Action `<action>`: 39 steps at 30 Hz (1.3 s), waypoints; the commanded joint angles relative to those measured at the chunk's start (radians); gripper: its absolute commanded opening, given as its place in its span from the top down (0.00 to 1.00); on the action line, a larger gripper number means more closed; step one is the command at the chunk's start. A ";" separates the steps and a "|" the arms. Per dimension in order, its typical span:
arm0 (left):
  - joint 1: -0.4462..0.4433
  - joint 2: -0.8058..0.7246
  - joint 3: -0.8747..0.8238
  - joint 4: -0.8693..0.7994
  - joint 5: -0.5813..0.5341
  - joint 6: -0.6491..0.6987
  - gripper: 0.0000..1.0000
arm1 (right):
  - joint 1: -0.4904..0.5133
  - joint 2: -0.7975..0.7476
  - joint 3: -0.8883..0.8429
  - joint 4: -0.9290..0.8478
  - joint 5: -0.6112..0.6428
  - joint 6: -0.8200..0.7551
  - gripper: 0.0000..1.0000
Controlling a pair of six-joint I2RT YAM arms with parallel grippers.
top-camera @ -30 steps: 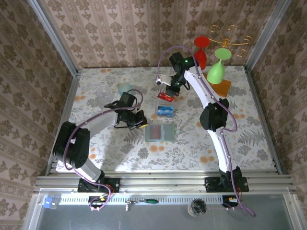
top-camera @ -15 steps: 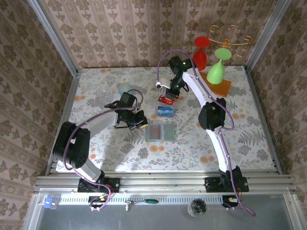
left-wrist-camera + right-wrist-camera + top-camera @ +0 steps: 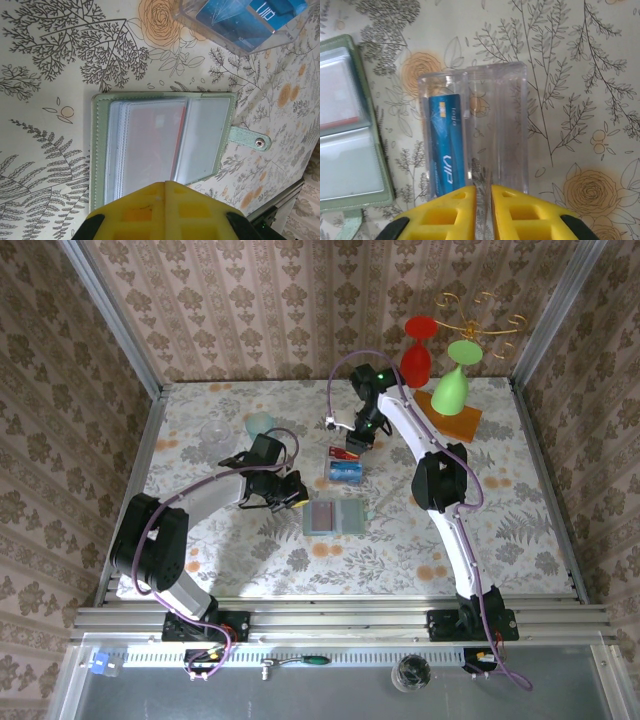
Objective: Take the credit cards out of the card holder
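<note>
right claw opening at red card above clear box

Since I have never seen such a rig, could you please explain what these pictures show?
These are two robot arms bolted at the near edge of a flowered table, each ending in a two-finger gripper with yellow fingers. One picture looks down from above and behind; the other two come from cameras on the wrists. On the table lie an open grey-green wallet with a reddish card behind its clear sleeve, and a clear box with a blue card in it. The left gripper hovers at the wallet's edge, fingers together, holding nothing. The right gripper hangs above the box, nearly closed; a red card shows beside it, but whether it is gripped I cannot tell.
</note>
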 commanded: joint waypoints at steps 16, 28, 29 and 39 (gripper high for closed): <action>-0.012 0.005 -0.036 0.061 0.021 -0.023 0.95 | 0.008 -0.170 -0.150 0.194 0.081 0.110 0.71; -0.012 0.008 -0.046 0.079 0.025 -0.026 0.95 | 0.073 -0.204 -0.332 0.451 0.238 0.205 0.66; -0.012 0.010 -0.046 0.080 0.025 -0.026 0.95 | 0.078 -0.208 -0.343 0.462 0.249 0.219 0.66; -0.021 0.055 -0.038 0.126 0.039 -0.018 0.95 | 0.133 -0.495 -0.741 0.732 0.302 0.440 0.65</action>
